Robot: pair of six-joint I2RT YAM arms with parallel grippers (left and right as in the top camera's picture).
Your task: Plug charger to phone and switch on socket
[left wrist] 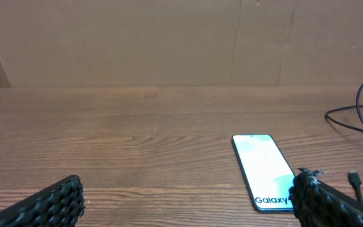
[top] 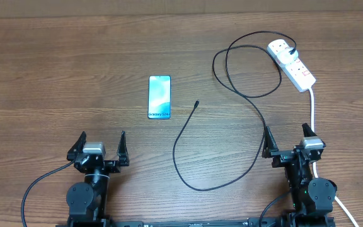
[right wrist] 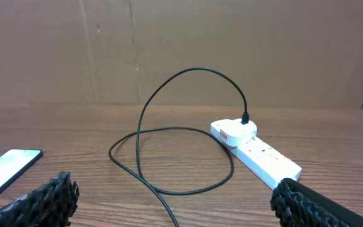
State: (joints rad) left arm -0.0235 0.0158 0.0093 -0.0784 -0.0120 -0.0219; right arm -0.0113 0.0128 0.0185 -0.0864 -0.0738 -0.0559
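The phone (top: 159,96) lies flat on the wooden table, screen up, and also shows in the left wrist view (left wrist: 263,170) and at the left edge of the right wrist view (right wrist: 5,169). The charger cable (top: 247,94) loops from the white plug in the socket (top: 292,64) across the table; its connector tip (top: 196,103) lies right of the phone, apart from it. The socket also shows in the right wrist view (right wrist: 257,151). My left gripper (top: 101,146) is open and empty near the front edge. My right gripper (top: 288,140) is open and empty, the cable passing beside it.
The thick white cord (top: 312,110) runs from the socket down past my right arm. A cardboard wall (right wrist: 181,50) stands behind the table.
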